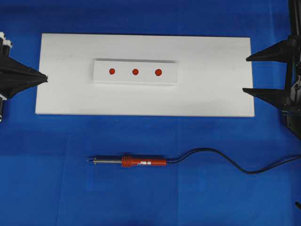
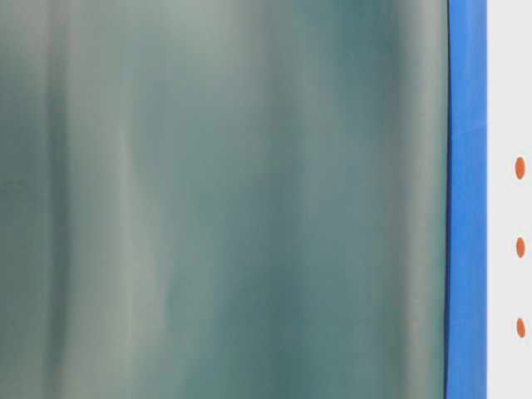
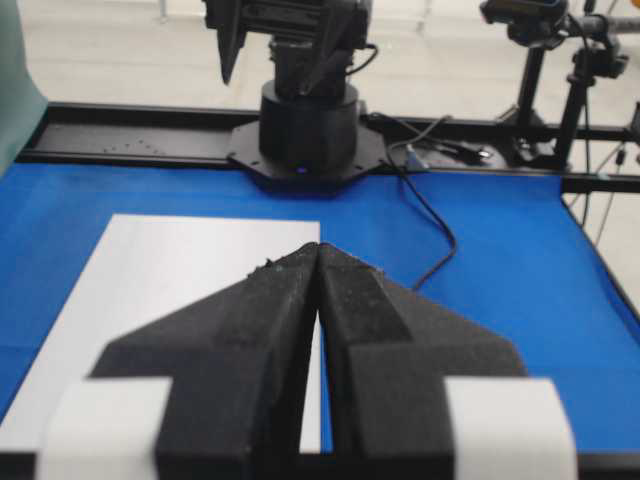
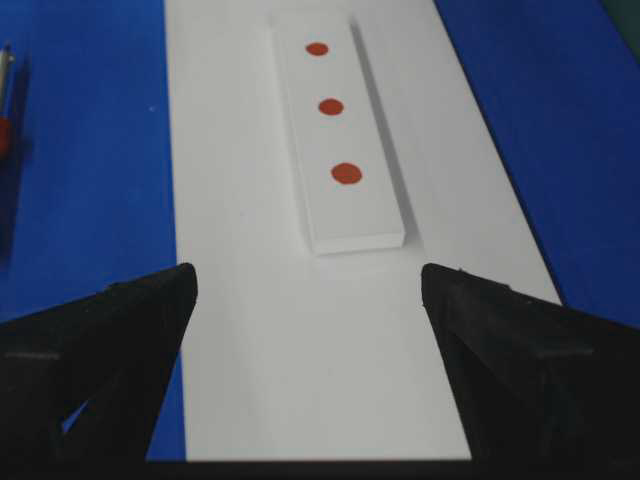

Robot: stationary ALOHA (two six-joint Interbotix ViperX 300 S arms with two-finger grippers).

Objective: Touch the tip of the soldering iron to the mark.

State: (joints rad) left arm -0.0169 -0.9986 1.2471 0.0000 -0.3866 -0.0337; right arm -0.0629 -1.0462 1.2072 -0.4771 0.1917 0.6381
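Overhead looks straight down, only the right wrist view faces the white board (image 1: 141,101)

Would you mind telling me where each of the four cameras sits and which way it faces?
Overhead: above, looking straight down on white board, soldering iron, left gripper, right gripper.
Table-level: low; mostly blurred green, three red dots at right; no robot parts.
Left wrist: behind the shut left gripper, facing the opposite arm's base.
Right wrist: behind the open right gripper, facing along the white strip.
Shared: overhead and right wrist both show the mark.

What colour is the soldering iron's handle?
Red-orange, on the soldering iron; it shows best in the overhead view.
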